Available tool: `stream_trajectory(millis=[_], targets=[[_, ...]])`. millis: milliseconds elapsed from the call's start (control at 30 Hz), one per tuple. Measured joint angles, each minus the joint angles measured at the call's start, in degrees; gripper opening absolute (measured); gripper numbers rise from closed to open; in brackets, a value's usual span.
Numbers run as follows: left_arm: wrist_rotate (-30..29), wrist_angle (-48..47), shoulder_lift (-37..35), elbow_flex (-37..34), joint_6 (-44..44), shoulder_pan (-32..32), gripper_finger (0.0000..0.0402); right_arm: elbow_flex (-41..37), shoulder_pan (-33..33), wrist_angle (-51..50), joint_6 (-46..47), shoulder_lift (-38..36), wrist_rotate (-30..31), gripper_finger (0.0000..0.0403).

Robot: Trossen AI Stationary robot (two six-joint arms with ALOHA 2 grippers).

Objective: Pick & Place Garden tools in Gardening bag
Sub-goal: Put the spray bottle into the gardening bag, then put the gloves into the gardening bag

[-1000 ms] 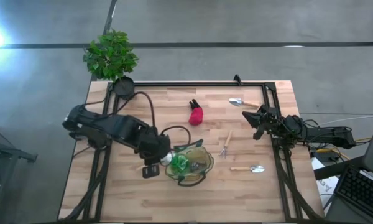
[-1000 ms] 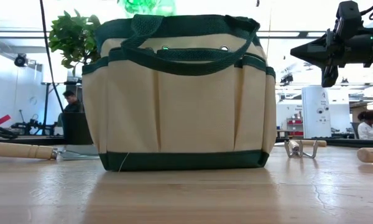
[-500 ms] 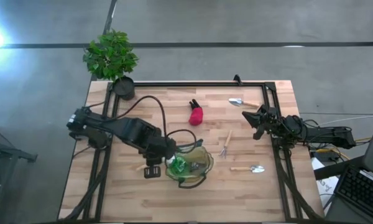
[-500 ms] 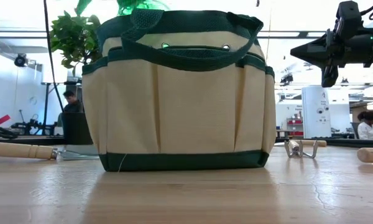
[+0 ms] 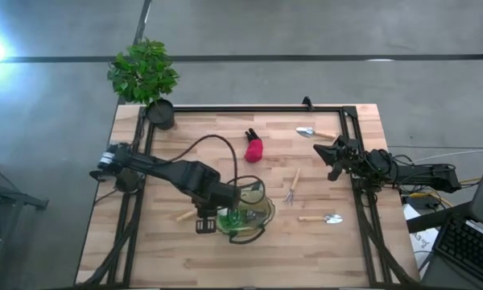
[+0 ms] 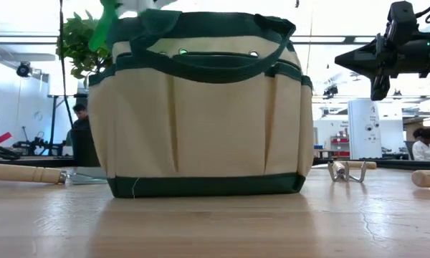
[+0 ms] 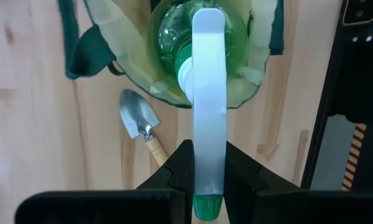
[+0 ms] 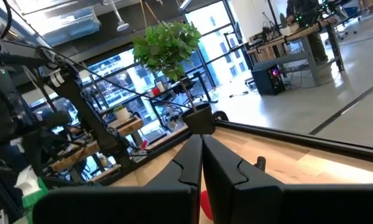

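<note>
Holding: left gripper [image 7: 202, 177] clamps green-and-white spray bottle [image 7: 202, 74] by its trigger.
Relation: bottle's long axis points down into gardening bag [image 5: 262, 211], directly below.
Waiting: right gripper [image 5: 332, 157] clenched, empty, well apart.

potted plant [image 5: 146, 74], wood table [image 5: 161, 250], laptop [image 5: 465, 238]

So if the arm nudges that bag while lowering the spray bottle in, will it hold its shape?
Probably not: the gardening bag is soft fabric with drooping handles, so likely yields. It has already shifted sideways as the left hand lowered the spray bottle, suggesting it slides easily.
</note>
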Motion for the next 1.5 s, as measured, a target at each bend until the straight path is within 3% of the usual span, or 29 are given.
stream_trajectory(millis=[467, 800, 1233, 1333, 1500], targets=[[0.7, 0.0, 3.0, 0.0, 1.6, 0.1, 0.0053, 0.0, 0.0, -0.2, -0.4, 0.0, 0.0, 0.0008], [0.8, 1.0, 3.3, 0.0, 1.5, 0.1, 0.0159, 0.0, 0.0, -0.2, -0.4, 0.0, 0.0, 0.0008], [4.0, -0.8, 1.1, 0.4, -4.9, 0.8, 0.0176, 0.0, 0.0, -0.4, 3.7, 0.1, -1.6, 0.0008], [1.8, -1.3, -0.9, 0.3, -4.9, 0.8, 0.0174, 0.0, 0.0, -1.6, 6.2, 0.4, -3.5, 0.0008], [-10.3, -1.8, -6.0, 0.3, -4.8, 0.5, 0.0168, 0.2, 0.0, -1.4, 6.9, 2.7, -3.1, 0.0008]])
